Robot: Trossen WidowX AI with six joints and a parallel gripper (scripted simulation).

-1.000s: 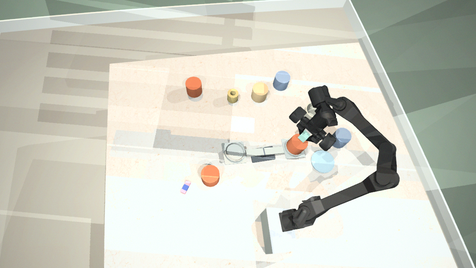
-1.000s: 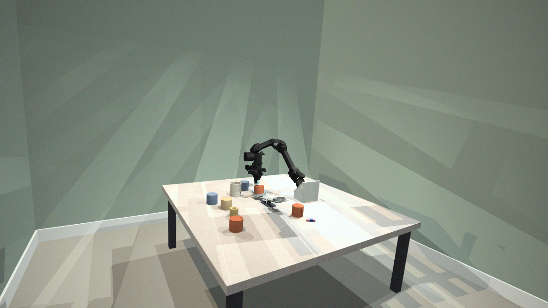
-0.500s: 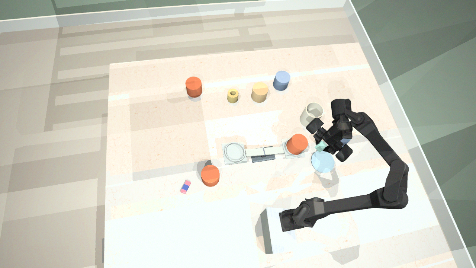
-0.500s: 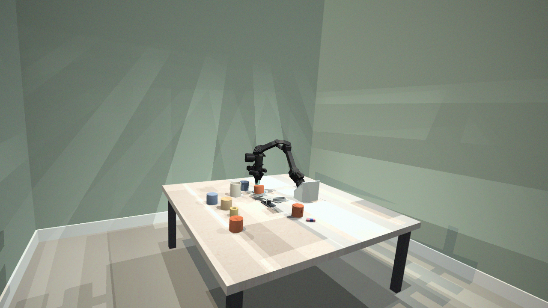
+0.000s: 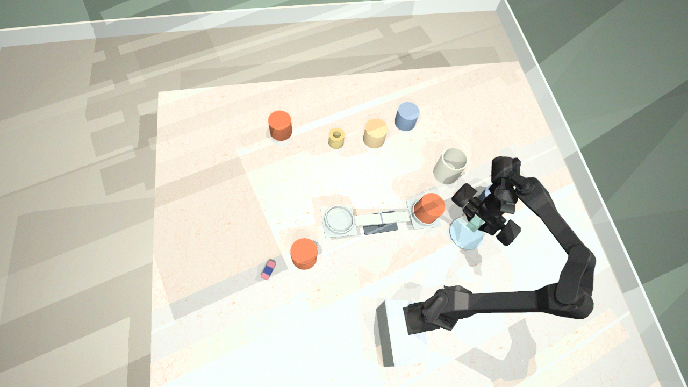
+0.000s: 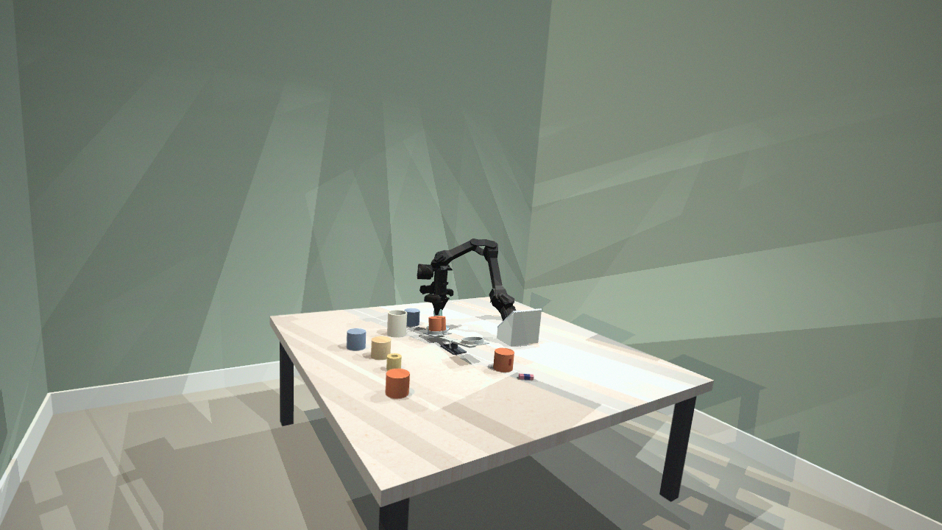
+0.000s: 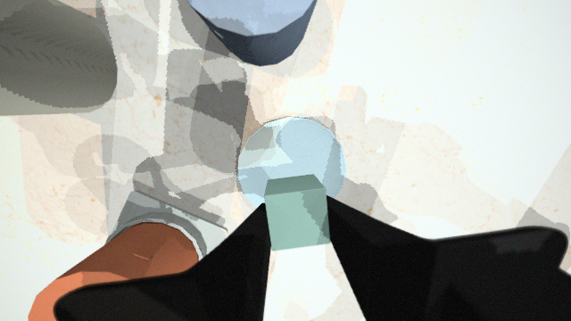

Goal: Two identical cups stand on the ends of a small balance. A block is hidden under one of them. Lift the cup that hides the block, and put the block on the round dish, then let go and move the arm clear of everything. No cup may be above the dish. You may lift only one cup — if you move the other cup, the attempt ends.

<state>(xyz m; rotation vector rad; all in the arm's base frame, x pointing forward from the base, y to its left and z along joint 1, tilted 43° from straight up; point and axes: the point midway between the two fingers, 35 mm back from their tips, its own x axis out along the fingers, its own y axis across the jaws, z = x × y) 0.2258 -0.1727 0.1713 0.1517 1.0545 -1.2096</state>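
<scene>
My gripper (image 5: 477, 225) (image 6: 437, 305) (image 7: 294, 205) is shut on a mint-green block (image 5: 473, 223) (image 7: 296, 213) and holds it over the pale blue round dish (image 5: 460, 239) (image 7: 294, 149). An orange cup (image 5: 429, 207) (image 6: 436, 322) (image 7: 129, 259) stands on the right end of the balance (image 5: 380, 219), just left of the dish. The balance's left pan (image 5: 339, 219) is bare. The other orange cup (image 5: 303, 253) (image 6: 503, 359) stands on the table in front of that pan.
An off-white cup (image 5: 450, 165) (image 7: 49, 76) and a blue cylinder (image 7: 254, 27) stand close behind the dish. An orange cylinder (image 5: 279, 124), yellow ring (image 5: 336, 138), tan cylinder (image 5: 375, 133) and blue cylinder (image 5: 407, 115) stand at the back. A small pink-blue piece (image 5: 268, 269) lies front left.
</scene>
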